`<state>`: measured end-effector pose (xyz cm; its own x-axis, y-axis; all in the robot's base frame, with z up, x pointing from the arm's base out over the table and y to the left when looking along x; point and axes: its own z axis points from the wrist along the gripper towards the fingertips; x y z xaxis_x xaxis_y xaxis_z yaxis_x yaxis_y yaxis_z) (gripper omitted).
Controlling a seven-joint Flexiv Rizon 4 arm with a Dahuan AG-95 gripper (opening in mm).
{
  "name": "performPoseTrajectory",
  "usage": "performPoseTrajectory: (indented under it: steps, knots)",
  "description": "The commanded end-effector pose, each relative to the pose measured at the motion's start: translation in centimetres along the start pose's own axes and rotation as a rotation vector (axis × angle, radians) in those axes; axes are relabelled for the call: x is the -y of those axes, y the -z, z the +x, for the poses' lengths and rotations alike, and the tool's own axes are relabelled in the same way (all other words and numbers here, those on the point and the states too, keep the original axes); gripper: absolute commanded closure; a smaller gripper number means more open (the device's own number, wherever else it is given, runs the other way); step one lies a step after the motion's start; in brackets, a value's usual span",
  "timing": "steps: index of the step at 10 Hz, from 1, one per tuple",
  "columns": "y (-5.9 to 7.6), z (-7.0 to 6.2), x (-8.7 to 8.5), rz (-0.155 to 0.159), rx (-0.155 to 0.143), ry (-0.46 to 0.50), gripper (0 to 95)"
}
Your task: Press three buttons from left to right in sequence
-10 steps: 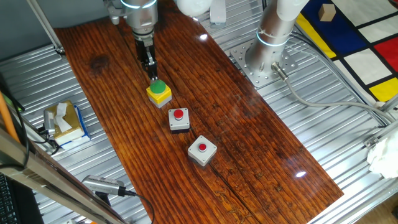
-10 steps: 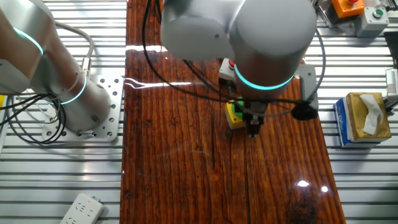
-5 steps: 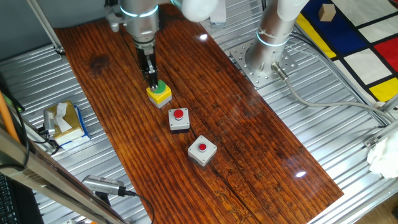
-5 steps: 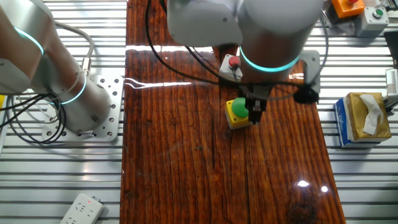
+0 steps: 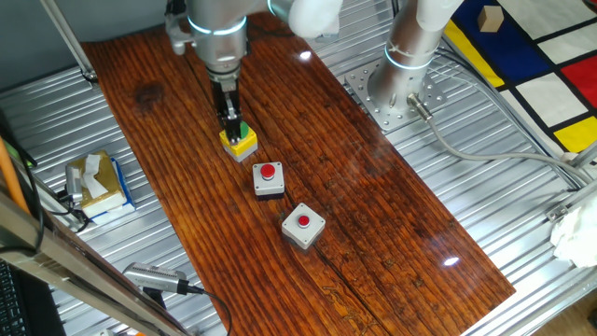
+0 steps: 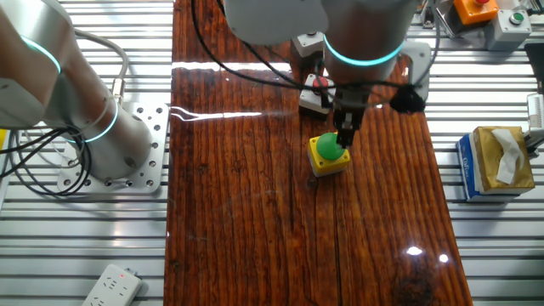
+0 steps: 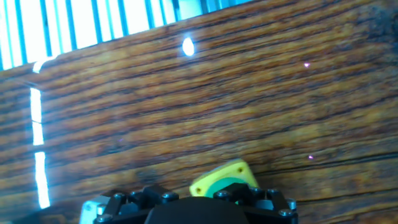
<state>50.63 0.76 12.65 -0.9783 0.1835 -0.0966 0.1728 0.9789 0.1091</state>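
Currently logged: my gripper (image 5: 232, 124) is above the yellow box's green cap (image 6: 330, 149); finger state I cannot tell. White-and-black box (image 5: 269, 179) at its 5 o'clock, grey box (image 5: 303, 226) beyond.

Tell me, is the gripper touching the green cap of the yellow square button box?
Not touching. The other fixed view shows the gripper tip above the green cap with a gap.
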Motion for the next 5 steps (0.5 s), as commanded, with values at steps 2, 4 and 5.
performPoseTrajectory:
  steps: [2, 4, 5]
  knots:
    - [0.0, 0.2, -2.0, 0.002, 0.001, -0.026, 19.0]
    - [0.0, 0.2, -2.8, 0.0, 0.001, -0.032, 19.0]
    - [-0.1, 0.1, -2.9, 0.0, 0.001, -0.032, 19.0]
